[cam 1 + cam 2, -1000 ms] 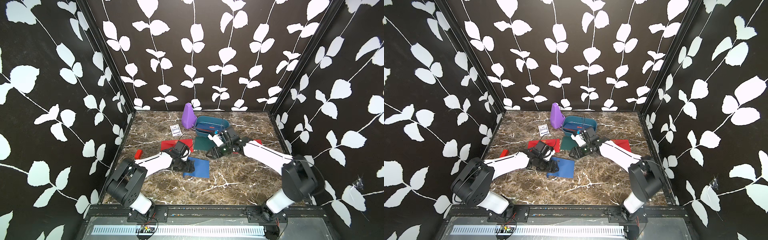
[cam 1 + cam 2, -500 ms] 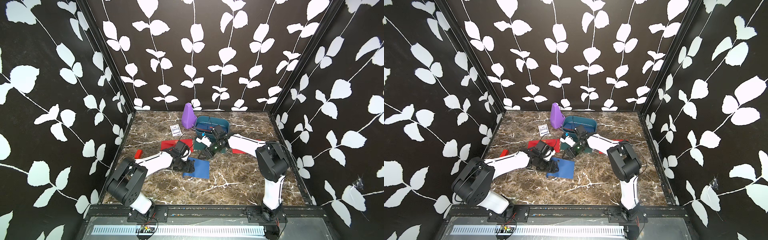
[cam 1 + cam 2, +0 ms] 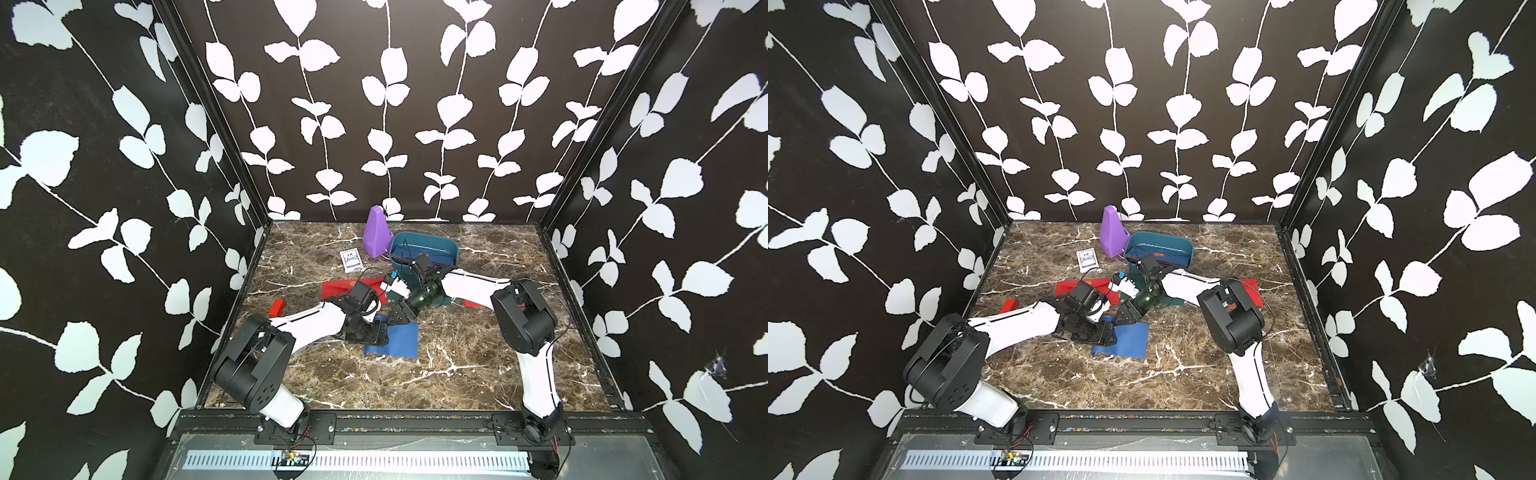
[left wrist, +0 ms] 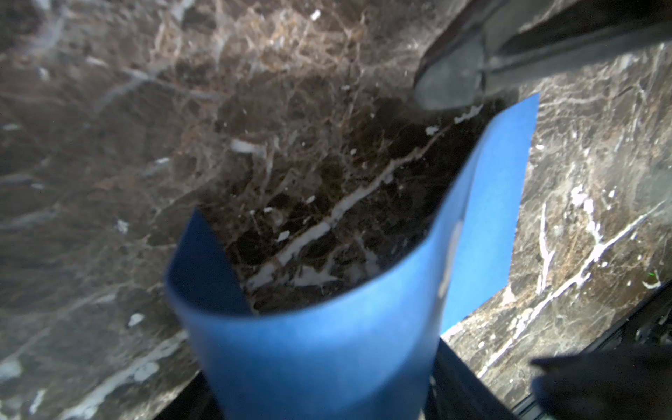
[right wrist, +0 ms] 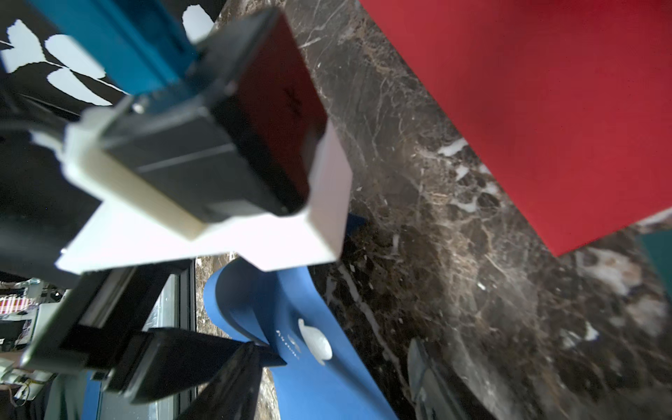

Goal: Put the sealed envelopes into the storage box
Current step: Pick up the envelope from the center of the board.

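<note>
A navy blue envelope (image 3: 397, 340) lies mid-table, and its near end curls up into a bow (image 4: 309, 345). My left gripper (image 3: 376, 334) is shut on that curled end; the paper hides its jaws in the left wrist view. My right gripper (image 5: 334, 360) is open. It hangs low over the same envelope's far end (image 5: 320, 382), one grey pad (image 4: 447, 83) by its corner. A red envelope (image 3: 353, 286) lies under my left arm. A dark green envelope (image 3: 442, 302) and a second red envelope (image 3: 473, 301) lie under my right arm. The teal storage box (image 3: 451, 249) at the back holds something blue and red.
A purple pyramid (image 3: 376, 232) stands against the box's left side. A white card pack (image 3: 350, 261) lies left of it, and a small red block (image 3: 277, 307) sits near the left wall. The two wrists crowd together at the table's middle.
My right arm folded back and swung left from beside the box, bringing its gripper down next to the left one over the blue envelope, jaws wider. The left arm has stayed put.
</note>
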Controlling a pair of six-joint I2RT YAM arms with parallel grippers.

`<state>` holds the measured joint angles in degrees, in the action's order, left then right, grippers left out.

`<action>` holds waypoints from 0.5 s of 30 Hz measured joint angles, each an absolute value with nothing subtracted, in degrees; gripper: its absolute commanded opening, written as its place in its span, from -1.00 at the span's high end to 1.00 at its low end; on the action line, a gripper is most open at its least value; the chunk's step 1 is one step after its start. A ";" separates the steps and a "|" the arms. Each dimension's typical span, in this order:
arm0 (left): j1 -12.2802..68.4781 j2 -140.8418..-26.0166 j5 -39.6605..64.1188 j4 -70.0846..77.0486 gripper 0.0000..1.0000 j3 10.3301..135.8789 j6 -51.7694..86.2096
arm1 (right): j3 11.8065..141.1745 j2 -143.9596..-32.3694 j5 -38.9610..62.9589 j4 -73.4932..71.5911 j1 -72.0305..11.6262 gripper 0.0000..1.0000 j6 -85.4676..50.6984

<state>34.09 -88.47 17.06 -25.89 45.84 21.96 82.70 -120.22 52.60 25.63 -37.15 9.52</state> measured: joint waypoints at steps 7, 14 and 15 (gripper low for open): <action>34.09 -88.68 17.08 -26.37 -0.43 46.09 21.87 | 83.29 -121.84 54.59 27.73 -37.10 0.15 11.70; 34.11 -88.68 17.10 -27.03 -0.43 46.17 21.85 | 83.29 -122.34 55.42 28.14 -36.01 0.66 12.05; 34.11 -88.68 17.10 -27.05 -0.43 46.17 21.85 | 83.29 -122.34 55.59 28.18 -35.86 0.72 12.27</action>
<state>34.11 -88.68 17.10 -27.05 46.17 21.85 83.29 -122.34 55.59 28.18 -35.86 12.27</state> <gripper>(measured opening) 0.715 0.181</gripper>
